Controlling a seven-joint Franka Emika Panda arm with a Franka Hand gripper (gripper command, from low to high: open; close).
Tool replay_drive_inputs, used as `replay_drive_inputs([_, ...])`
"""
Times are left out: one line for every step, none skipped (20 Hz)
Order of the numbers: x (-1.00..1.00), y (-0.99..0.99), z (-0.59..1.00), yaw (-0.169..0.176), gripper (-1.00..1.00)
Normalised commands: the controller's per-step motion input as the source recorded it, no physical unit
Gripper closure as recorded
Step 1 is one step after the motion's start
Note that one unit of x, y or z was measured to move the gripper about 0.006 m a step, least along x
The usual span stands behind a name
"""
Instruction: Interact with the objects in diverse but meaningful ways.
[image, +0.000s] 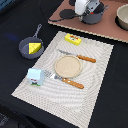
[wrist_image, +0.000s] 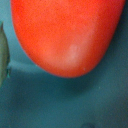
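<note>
Working rightward from the placemat (image: 95, 75): the frying pan (image: 30, 47) left of it cradles the cheese wedge (image: 34, 47). Beyond its far edge my gripper (image: 89, 11) hangs over a grey pot (image: 92, 18). Tomato (wrist_image: 67, 35) fills the wrist view, presumably for potting; my jaws are open.

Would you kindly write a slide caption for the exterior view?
Placemat set with plate, fork and knife; cheese wedge in frying pan; gripper over grey pot.

Black table (image: 107, 85), striped placemat (image: 95, 95), brown board (image: 117, 34)
</note>
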Motion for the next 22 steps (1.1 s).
replay_drive_inputs([-0.21,-0.08,-0.03,0.03,1.0])
replay_drive_inputs([-0.19,-0.07,-0.04,0.03,1.0])
replay_drive_inputs([-0.19,-0.07,-0.05,0.03,1.0])
replay_drive_inputs([-0.18,-0.07,-0.05,0.03,1.0])
replay_drive_inputs([-0.17,-0.07,-0.05,0.03,1.0])
replay_drive_inputs([-0.17,-0.08,-0.05,0.029,1.0])
replay_drive_inputs([-0.17,-0.08,-0.06,0.028,1.0])
replay_drive_inputs([-0.13,-0.07,-0.05,0.028,1.0])
replay_drive_inputs([-0.13,-0.07,-0.05,0.028,1.0])
replay_drive_inputs([-0.14,-0.07,-0.06,0.028,1.0])
replay_drive_inputs([-0.11,-0.07,-0.06,0.028,1.0])
replay_drive_inputs([-0.11,-0.07,-0.06,0.028,1.0])
replay_drive_inputs([-0.12,-0.07,-0.07,0.027,1.0])
replay_drive_inputs([-0.12,-0.07,-0.07,0.027,1.0])
replay_drive_inputs([-0.12,-0.07,-0.07,0.026,1.0])
replay_drive_inputs([-0.1,-0.07,-0.07,0.026,1.0])
replay_drive_inputs([-0.12,-0.08,-0.07,0.025,1.0])
replay_drive_inputs([-0.13,-0.07,-0.08,0.023,1.0])
replay_drive_inputs([-0.12,-0.06,-0.08,0.023,1.0])
replay_drive_inputs([-0.12,-0.07,-0.06,0.023,1.0])
replay_drive_inputs([-0.13,-0.08,-0.02,0.024,1.0])
replay_drive_inputs([-0.16,-0.09,0.0,0.023,1.0])
